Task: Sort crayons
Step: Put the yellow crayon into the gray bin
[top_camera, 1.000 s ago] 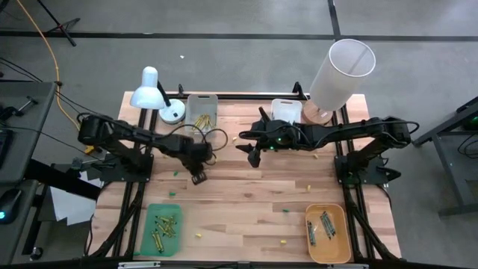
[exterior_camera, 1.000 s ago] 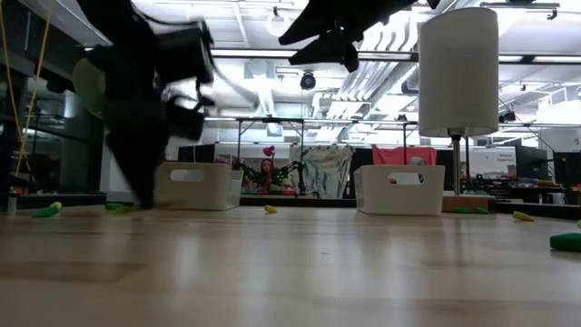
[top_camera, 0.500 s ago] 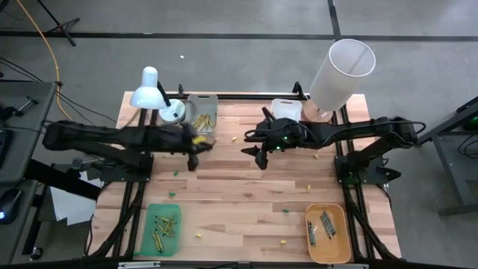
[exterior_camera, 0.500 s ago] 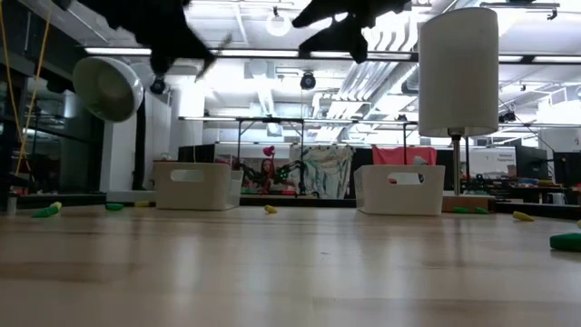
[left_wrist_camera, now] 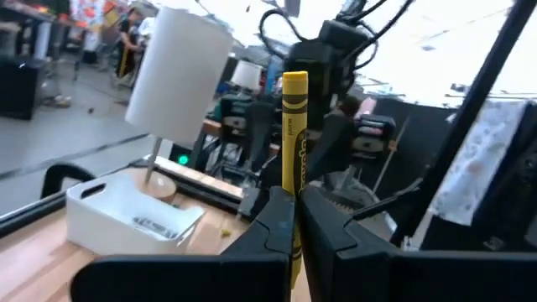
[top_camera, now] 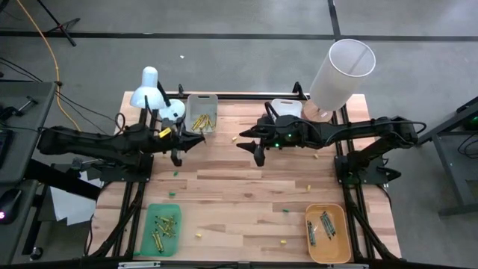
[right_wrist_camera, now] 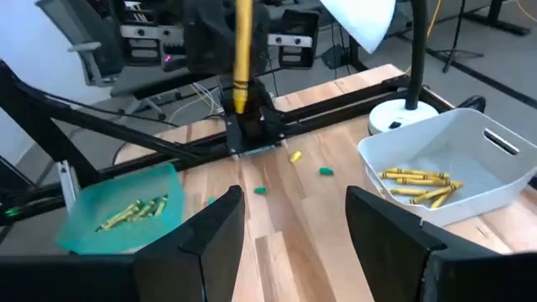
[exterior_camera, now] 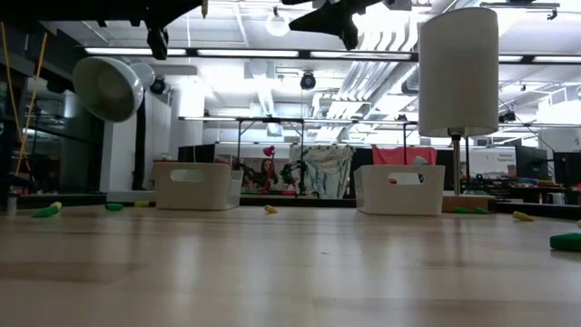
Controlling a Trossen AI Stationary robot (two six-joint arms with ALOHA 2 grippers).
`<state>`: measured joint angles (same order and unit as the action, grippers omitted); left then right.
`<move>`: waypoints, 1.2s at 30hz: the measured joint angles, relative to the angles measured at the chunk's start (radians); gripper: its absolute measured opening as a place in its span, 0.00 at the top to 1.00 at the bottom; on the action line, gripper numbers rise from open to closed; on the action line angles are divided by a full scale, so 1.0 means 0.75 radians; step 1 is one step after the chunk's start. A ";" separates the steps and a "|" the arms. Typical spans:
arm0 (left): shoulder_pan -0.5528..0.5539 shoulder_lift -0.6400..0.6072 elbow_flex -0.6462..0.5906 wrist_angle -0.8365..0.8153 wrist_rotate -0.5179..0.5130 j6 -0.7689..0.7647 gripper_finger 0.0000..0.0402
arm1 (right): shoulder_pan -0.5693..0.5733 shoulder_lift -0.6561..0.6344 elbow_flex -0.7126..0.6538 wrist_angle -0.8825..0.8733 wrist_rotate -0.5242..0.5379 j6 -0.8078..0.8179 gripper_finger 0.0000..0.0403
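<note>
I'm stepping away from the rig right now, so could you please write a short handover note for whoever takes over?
Left claw: shut on a yellow crayon, raised beside the grey bin.
Right claw: open, empty, raised over mid-table near the white bin.
Done: yellow crayons in the grey bin, green ones in the green tray, dark ones in the orange tray.
Left: drop the held crayon, probably into the grey bin; small green and yellow pieces lie scattered on the table.

Both arms are showing as black, jointed links with loose dark cables looping beside them. The left gripper (left_wrist_camera: 289,222) is showing two matte black angular fingers (left_wrist_camera: 329,235). The right gripper (right_wrist_camera: 294,226) is showing broad, flat, dark fingers (right_wrist_camera: 382,222).
</note>
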<state>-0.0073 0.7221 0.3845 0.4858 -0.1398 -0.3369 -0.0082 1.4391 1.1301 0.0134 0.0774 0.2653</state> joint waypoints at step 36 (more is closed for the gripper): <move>0.270 0.554 0.678 -0.731 -0.162 0.070 1.00 | 0.026 -0.271 0.001 -0.557 0.136 -0.085 0.50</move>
<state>0.1949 1.1379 0.8933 -0.0622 -0.2616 -0.2841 0.0112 1.2362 1.1305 -0.4041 0.1792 0.2016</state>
